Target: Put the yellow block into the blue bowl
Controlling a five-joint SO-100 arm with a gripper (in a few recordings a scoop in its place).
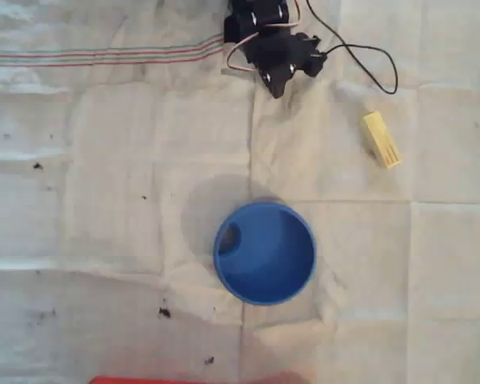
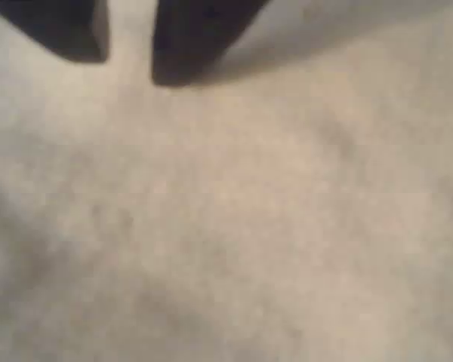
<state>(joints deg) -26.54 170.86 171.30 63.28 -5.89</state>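
Overhead view: one yellow block [image 1: 381, 139] lies flat on the cloth-covered table [image 1: 104, 200], up and right of the one blue bowl [image 1: 265, 253], well apart from it. Bowl upright. Black arm [image 1: 274, 42] folded at the top edge, one cable [image 1: 366, 62] looping beside it. Red strip [image 1: 144, 380] at the bottom edge. No readable writing.

Wrist view: blurred; tool [image 2: 128, 72] slightly spread over bare cloth, holding nothing.
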